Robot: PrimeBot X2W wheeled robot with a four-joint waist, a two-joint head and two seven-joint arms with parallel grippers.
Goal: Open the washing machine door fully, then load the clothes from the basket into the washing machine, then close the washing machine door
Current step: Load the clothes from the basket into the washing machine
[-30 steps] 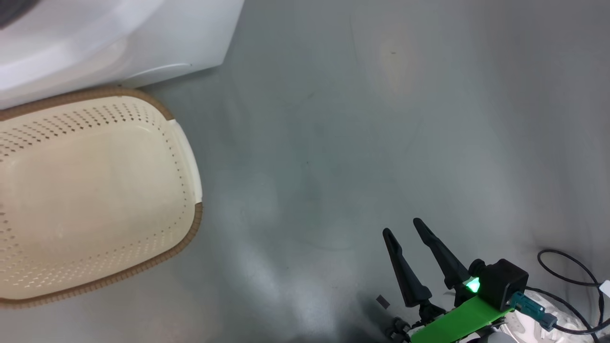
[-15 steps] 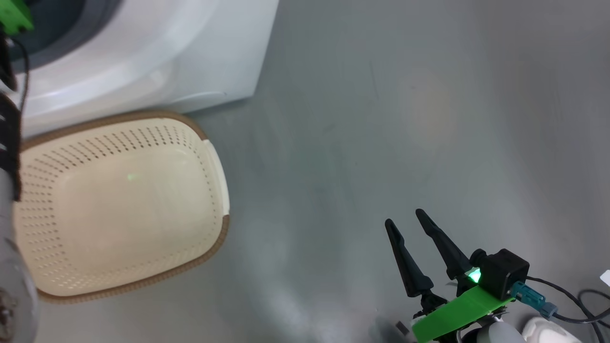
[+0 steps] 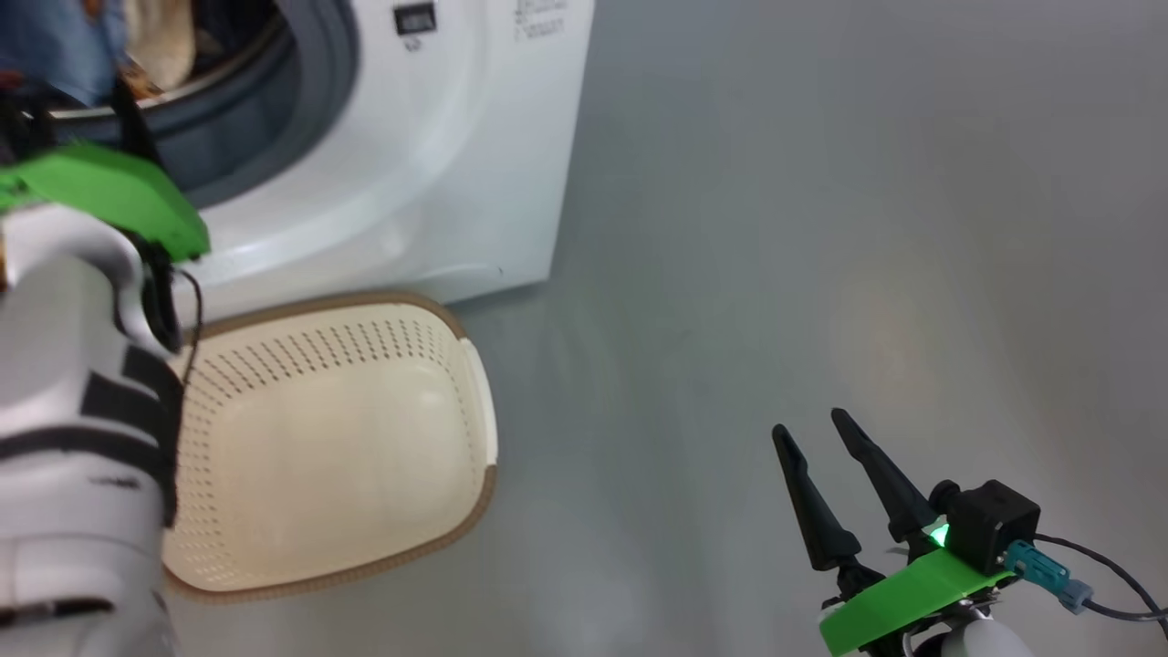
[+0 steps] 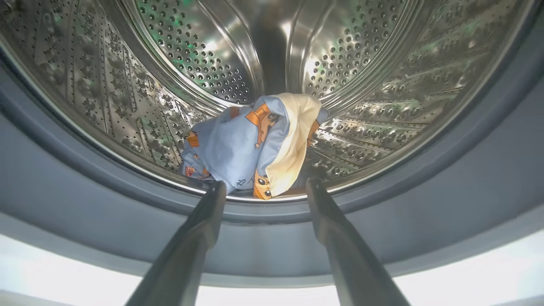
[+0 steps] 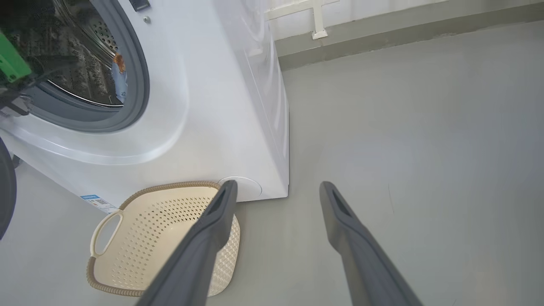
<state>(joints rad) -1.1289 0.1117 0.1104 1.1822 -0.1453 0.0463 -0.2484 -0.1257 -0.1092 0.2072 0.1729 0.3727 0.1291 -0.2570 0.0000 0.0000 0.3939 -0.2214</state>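
While both pairs of long dark fingers stand spread, holding nothing, one crumpled bundle of light blue clothes (image 4: 229, 146) with orange-brown figures and cream lining lies at the front lip of the perforated steel drum (image 4: 204, 51), just beyond the left gripper (image 4: 265, 183). One cream perforated plastic basket (image 3: 347, 299) with a brown woven-look rim sits with its long axis along the white washing machine (image 5: 212, 106) front. The right gripper (image 3: 808, 422) hovers over the smooth grey floor (image 3: 821, 228).

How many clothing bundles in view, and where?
1. The clothes lie low inside the washing machine, beyond the open left gripper. The basket holds none; the bundle may hide several garments.
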